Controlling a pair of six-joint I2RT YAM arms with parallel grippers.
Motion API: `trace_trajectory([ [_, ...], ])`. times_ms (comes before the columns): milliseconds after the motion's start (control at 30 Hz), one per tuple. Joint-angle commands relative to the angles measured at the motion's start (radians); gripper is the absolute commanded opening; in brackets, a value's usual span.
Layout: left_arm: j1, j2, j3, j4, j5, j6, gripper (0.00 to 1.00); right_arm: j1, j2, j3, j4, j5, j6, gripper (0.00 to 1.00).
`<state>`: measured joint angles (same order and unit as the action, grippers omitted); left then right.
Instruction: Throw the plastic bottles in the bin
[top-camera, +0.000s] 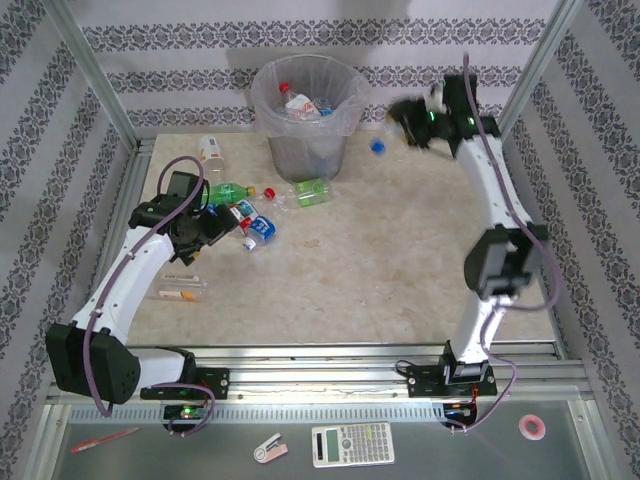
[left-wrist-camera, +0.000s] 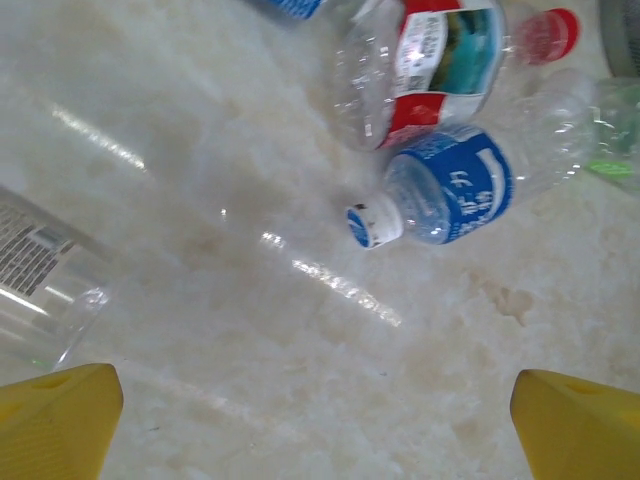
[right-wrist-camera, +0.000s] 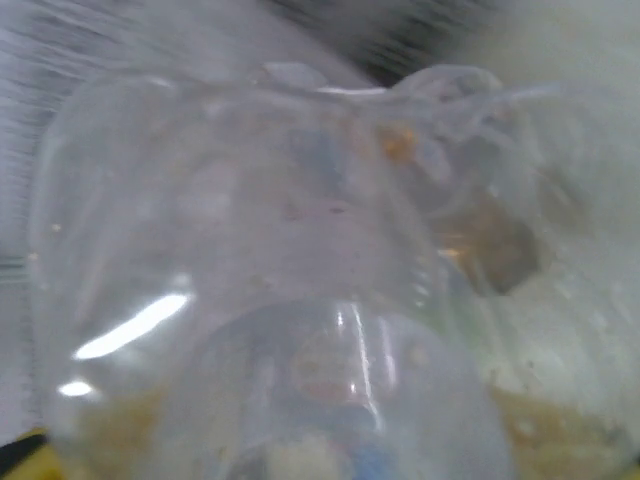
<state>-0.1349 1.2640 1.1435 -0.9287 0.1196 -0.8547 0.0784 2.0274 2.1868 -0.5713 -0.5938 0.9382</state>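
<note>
Calc (top-camera: 352, 444), tape roll (top-camera: 533, 427), red pen (top-camera: 104, 439) on near shelf (top-camera: 440, 448)

Beige marbled table (top-camera: 400, 260), pale stains. Grey bin (top-camera: 305, 155) stands upper centre. Bottles lie loose left of centre: white-labelled bottle (top-camera: 210, 150) upper left; green bottle (top-camera: 230, 190); second green bottle (top-camera: 312, 191) at the bin's foot; red-labelled bottle (left-wrist-camera: 440, 60) touching blue-labelled bottle (left-wrist-camera: 450, 195); clear bottle (top-camera: 180, 288) alone near left edge. Small blue item (top-camera: 378, 147) right of bin, too small to identify.
</note>
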Motion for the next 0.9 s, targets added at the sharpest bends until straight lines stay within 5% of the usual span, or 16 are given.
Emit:
trace_trajectory([
  [0, 0.03, -0.06, -0.057, -0.015, 0.029, -0.047, 1.0, 0.063, 0.298, 0.697, -0.042, -0.118, 0.118, 0.71],
  [67, 0.045, -0.099, -0.116, -0.006, 0.062, -0.075, 1.0, 0.054, 0.451, 0.945, -0.088, -0.113, 0.197, 0.82],
  [133, 0.053, -0.141, -0.158, -0.016, 0.074, -0.102, 1.0, 0.041, 0.482, 0.941, -0.082, -0.143, 0.217, 0.87],
  [200, 0.057, -0.182, -0.184, -0.048, 0.062, -0.119, 1.0, 0.042, 0.439, 0.844, -0.079, -0.15, 0.16, 0.96],
  [367, 0.075, -0.25, -0.212, -0.141, 0.045, -0.152, 1.0, 0.027, 0.208, 0.442, 0.12, -0.12, 0.116, 0.98],
  [667, 0.121, -0.308, -0.24, -0.311, -0.042, -0.261, 1.0, 0.03, -0.038, 0.104, 0.0, -0.213, -0.119, 0.98],
  [867, 0.132, -0.291, -0.29, -0.241, -0.04, -0.348, 1.0, 0.038, -0.198, -0.167, -0.002, -0.229, -0.22, 0.98],
])
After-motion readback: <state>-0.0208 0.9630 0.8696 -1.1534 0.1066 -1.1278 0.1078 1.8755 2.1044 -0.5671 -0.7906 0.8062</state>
